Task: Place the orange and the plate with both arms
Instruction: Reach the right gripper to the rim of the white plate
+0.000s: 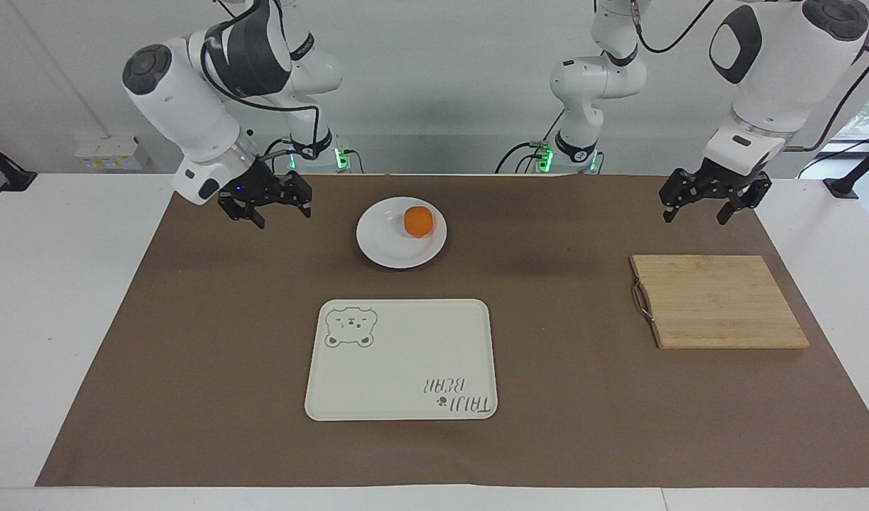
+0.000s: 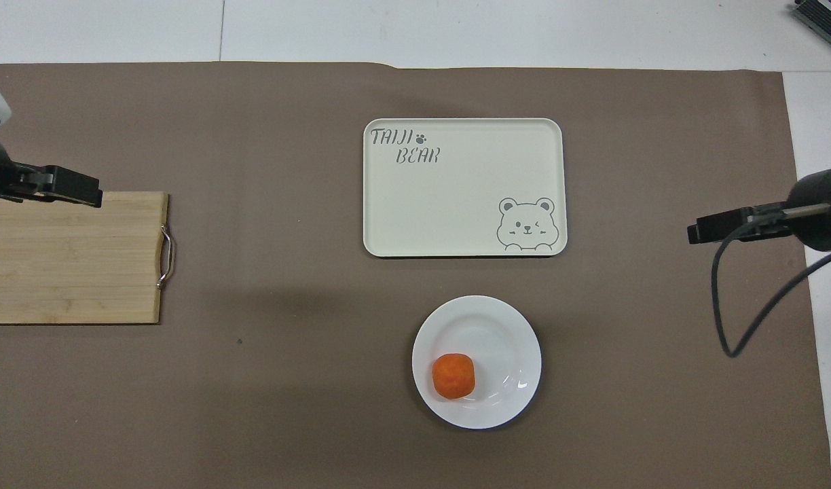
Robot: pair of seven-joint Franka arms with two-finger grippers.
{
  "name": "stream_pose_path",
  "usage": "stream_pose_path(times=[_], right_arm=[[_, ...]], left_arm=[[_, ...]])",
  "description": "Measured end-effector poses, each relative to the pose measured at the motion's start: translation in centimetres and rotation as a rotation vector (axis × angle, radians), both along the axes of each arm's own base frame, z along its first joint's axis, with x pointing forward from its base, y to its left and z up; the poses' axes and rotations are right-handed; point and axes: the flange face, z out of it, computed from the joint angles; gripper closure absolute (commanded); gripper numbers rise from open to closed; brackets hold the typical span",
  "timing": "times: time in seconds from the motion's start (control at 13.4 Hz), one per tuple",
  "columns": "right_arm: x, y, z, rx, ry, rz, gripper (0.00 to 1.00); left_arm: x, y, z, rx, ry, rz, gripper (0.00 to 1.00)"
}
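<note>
The orange [image 1: 419, 221] lies on the white plate [image 1: 385, 245], off its middle toward the left arm's end. The plate stands on the brown mat close to the robots. Both also show in the overhead view, the orange [image 2: 453, 375] on the plate [image 2: 497, 326]. My right gripper [image 1: 282, 218] is open and empty, up in the air over the mat beside the plate, toward the right arm's end; the overhead view shows it too. My left gripper [image 1: 693, 220] is open and empty, in the air by the cutting board, and also shows from overhead [image 2: 83, 197].
A cream rectangular tray with a bear drawing [image 1: 406, 355] lies on the mat, farther from the robots than the plate. A wooden cutting board with a metal handle [image 1: 718, 301] lies toward the left arm's end. A black cable hangs from the right arm.
</note>
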Motion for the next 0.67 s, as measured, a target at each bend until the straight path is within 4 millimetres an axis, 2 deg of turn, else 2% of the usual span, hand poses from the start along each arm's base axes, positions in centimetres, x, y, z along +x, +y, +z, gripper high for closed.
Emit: stream_pose_path(times=[0.22,0.52,0.67], right_arm=[[-1.8,0.9,-6.0,0.075,0.043,0.014,0.0],[-4.5,1.1,-10.6,0.23,0.057,0.033,0.0],[-6.1,0.9,-13.5,0.271,0.046,0.055,0.0]], left_arm=[[-0.3,0.0,-0.1,0.001,0.004,0.002,0.0],[-0.6,0.1,-0.1,0.002,0.014,0.018,0.0],[-1.0,0.2,0.6,0.002,0.007,0.031,0.0]])
